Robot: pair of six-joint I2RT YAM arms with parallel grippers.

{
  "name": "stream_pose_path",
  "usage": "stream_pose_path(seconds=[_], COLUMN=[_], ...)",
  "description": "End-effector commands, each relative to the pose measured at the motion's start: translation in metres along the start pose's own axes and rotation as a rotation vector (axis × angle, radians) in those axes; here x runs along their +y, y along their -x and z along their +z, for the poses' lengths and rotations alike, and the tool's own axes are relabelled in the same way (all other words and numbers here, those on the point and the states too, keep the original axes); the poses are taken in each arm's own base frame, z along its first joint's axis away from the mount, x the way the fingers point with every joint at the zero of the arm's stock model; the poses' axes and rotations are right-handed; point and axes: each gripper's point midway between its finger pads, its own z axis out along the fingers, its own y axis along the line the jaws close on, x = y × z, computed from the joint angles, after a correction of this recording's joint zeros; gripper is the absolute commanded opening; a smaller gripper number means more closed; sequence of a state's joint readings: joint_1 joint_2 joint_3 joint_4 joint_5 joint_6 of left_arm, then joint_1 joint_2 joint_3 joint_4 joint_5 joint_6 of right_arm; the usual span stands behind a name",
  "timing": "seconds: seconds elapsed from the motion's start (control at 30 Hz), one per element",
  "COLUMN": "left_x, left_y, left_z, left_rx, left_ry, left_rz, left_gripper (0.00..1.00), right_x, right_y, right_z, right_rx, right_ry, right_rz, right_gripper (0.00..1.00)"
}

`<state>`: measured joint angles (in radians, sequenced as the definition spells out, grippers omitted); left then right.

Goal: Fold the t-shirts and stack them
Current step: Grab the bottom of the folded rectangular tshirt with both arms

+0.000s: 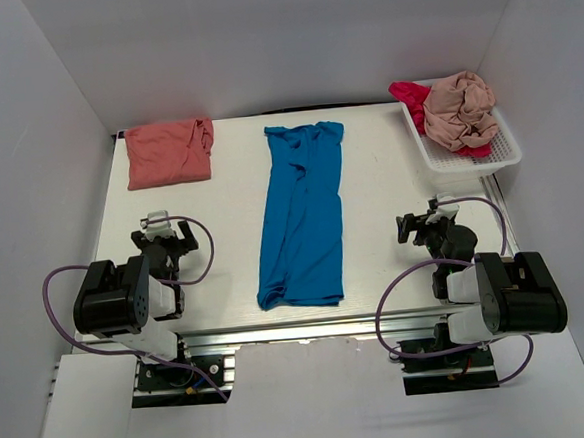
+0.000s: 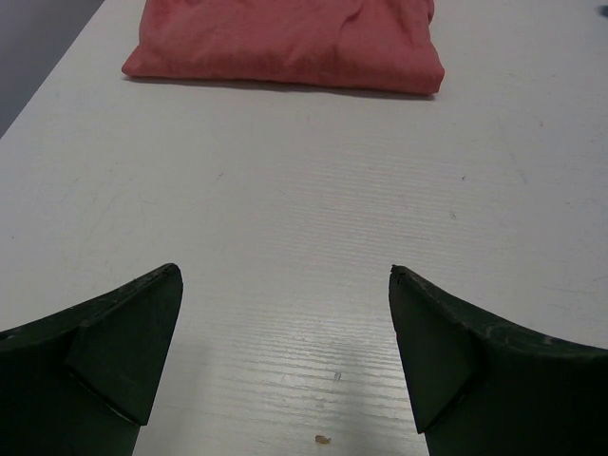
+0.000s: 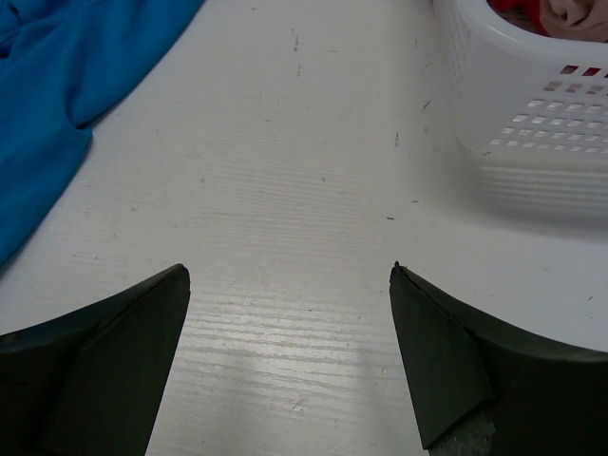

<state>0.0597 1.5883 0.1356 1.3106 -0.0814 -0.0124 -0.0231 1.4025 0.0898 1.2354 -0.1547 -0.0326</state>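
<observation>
Nearest me, both arms crouch folded at the near edge of the table (image 1: 389,172), wrists aimed far. I see the left gripper (image 2: 285,275) and the right gripper (image 3: 290,271) spread wide over bare tabletop, gripping and touching nothing. Between them the blue t-shirt (image 1: 302,213) lies in a long strip. The salmon t-shirt (image 1: 167,153) sits folded far left. Far right, the white basket (image 1: 468,162) holds the crumpled beige-pink t-shirt (image 1: 460,107) over the magenta t-shirt (image 1: 409,96).

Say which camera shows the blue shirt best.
The top view: the whole blue shirt shows, a long strip. The right wrist view catches only its edge; the left wrist view, nothing.
</observation>
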Motion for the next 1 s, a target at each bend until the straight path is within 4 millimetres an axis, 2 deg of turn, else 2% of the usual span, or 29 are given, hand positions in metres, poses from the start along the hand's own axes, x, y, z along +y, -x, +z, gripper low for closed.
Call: stream_pose_path(seconds=[0.0, 0.37, 0.47, 0.6, 0.77, 0.83, 0.87, 0.9, 0.93, 0.97], left_x=[0.000, 0.000, 0.019, 0.031, 0.032, 0.040, 0.058, 0.045, 0.046, 0.046], left_y=[0.011, 0.011, 0.011, 0.006, 0.004, 0.014, -0.013, 0.036, 0.048, 0.060], left_z=[0.002, 0.002, 0.006, 0.004, 0.005, 0.003, -0.007, 0.018, 0.023, 0.025], left_rx=[-0.039, -0.038, -0.030, -0.013, 0.004, -0.027, 0.122, 0.044, 0.041, 0.037], left_ry=[0.001, 0.001, 0.118, 0.197, 0.246, 0.306, 0.421, 0.411, 0.432, 0.442], left_rz=[-0.014, -0.014, -0.054, -0.078, -0.052, -0.069, -0.025, -0.070, -0.065, -0.052], left_gripper=[0.98, 0.98, 0.98, 0.98, 0.98, 0.98, 0.98, 0.98, 0.98, 0.98], right_x=[-0.005, -0.005, -0.005, -0.005, -0.011, -0.025, -0.036, -0.043, -0.053, -0.056], right_y=[0.017, 0.019, 0.018, 0.016, 0.015, 0.015, 0.043, 0.046, 0.038, 0.058], right_z=[0.007, 0.007, 0.007, 0.008, 0.009, 0.010, 0.020, 0.023, 0.022, 0.021], right_rx=[-0.057, -0.064, -0.059, -0.046, -0.035, -0.011, -0.041, -0.013, 0.059, 0.025], right_ry=[-0.020, -0.022, -0.021, -0.022, -0.057, -0.146, -0.196, -0.231, -0.296, -0.321], right_rz=[-0.009, -0.008, -0.005, -0.002, 0.008, 0.053, 0.060, 0.078, 0.096, 0.101], right_gripper=[0.89, 0.89, 0.89, 0.89, 0.89, 0.89, 0.89, 0.90, 0.89, 0.89])
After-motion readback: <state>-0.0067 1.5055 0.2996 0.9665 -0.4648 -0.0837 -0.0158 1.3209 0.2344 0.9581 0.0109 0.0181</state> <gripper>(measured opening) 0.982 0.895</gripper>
